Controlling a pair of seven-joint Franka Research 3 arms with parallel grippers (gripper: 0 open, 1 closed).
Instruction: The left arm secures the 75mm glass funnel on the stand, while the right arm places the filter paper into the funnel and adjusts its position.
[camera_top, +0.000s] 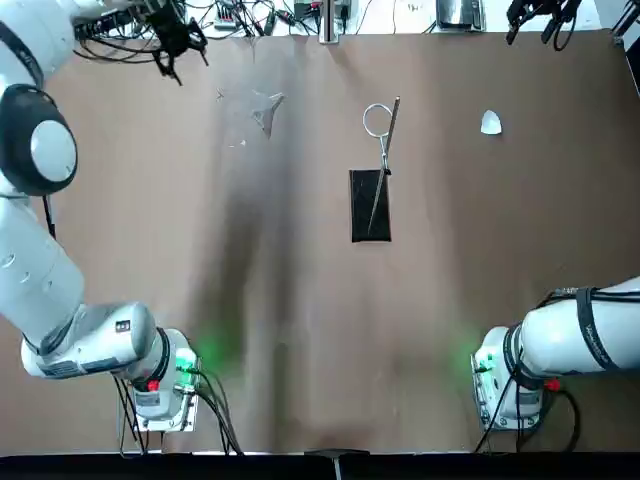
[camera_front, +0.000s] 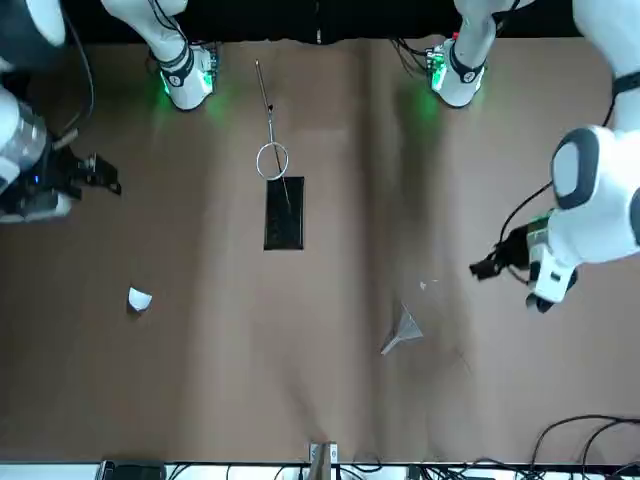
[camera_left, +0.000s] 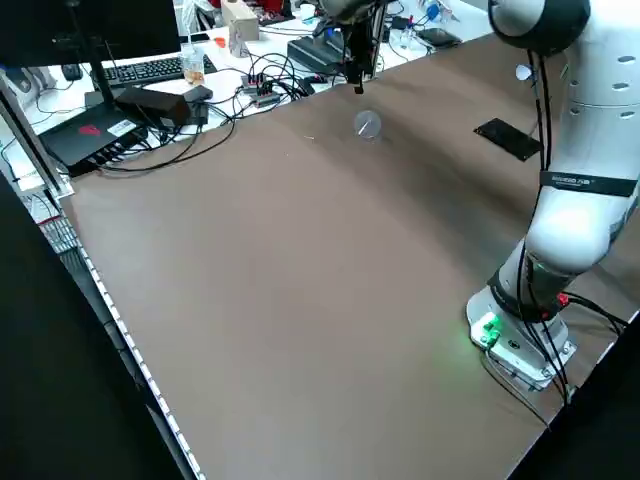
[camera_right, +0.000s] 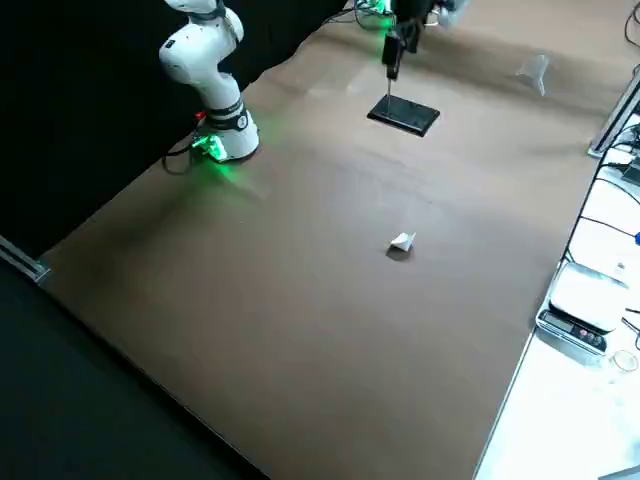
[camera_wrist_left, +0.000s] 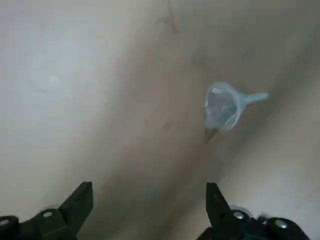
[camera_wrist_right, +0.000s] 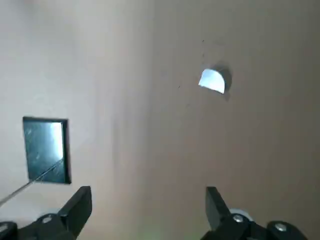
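The clear glass funnel (camera_top: 268, 110) lies on its side on the brown table, far left of centre, also seen in the front view (camera_front: 402, 333). My left gripper (camera_top: 178, 45) hovers open beyond and to the left of it; the left wrist view shows the funnel (camera_wrist_left: 225, 105) ahead of the spread fingers (camera_wrist_left: 80, 202). The stand (camera_top: 370, 205) is at mid-table with its wire ring (camera_top: 377, 120) empty. The white filter paper (camera_top: 491, 123) lies at the far right. My right gripper (camera_front: 95, 175) hangs open, apart from the filter paper (camera_wrist_right: 212, 80).
Cables and equipment (camera_top: 250, 15) line the table's far edge. A desk with a keyboard (camera_left: 150, 70) and more cables stands beyond the table at the far side. The arm bases (camera_top: 165, 385) sit at the near edge.
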